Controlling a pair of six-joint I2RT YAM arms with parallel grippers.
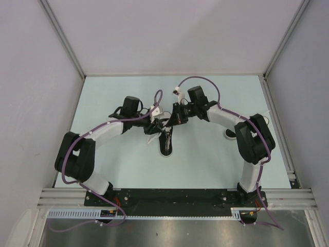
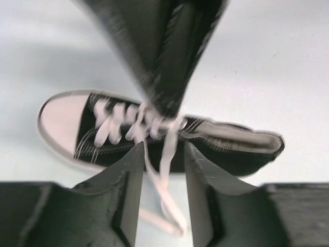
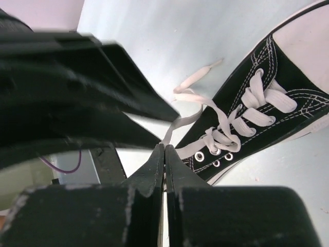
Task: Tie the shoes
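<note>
— Where is the shoe (image 1: 166, 145) sitting?
— Mid-worktop (image 1: 205, 103), with both arms meeting over it from 10 and 2 o'clock.
— And the pincers?
— The right pincer (image 3: 164, 149) is pinching a white lace (image 3: 221, 121) (jaws pressed tight). The left pincer (image 2: 163, 149) is gaping, with lace hanging between its fingers (image 2: 128, 175).

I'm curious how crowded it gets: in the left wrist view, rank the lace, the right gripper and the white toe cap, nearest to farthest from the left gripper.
1. The lace, between the left gripper's fingers.
2. The right gripper, just above.
3. The toe cap, far left.
</note>
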